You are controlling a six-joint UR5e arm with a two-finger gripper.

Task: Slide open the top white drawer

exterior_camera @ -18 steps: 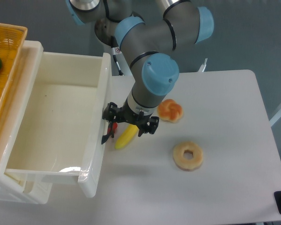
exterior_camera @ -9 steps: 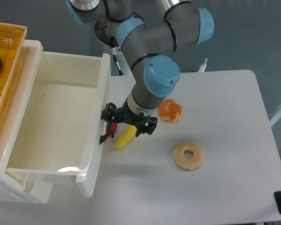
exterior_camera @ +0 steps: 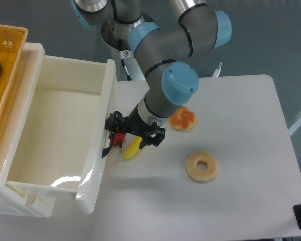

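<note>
**Drawer's basically out, just don't yank it crooked**

We'd keep the pull straight along the drawer's [exterior_camera: 65,135] travel, no twisting. Fingers [exterior_camera: 110,131] sit right at the drawer's white side wall at mid-frame; can't tell if they're clenched. The drawer fills the left of the frame: glossy white, deep, empty tray, well extended over the counter [exterior_camera: 241,150].

Glossy white drawer [exterior_camera: 55,130], yellow banana [exterior_camera: 132,148], orange-striped bun [exterior_camera: 182,118], tan doughnut [exterior_camera: 201,166]
</note>
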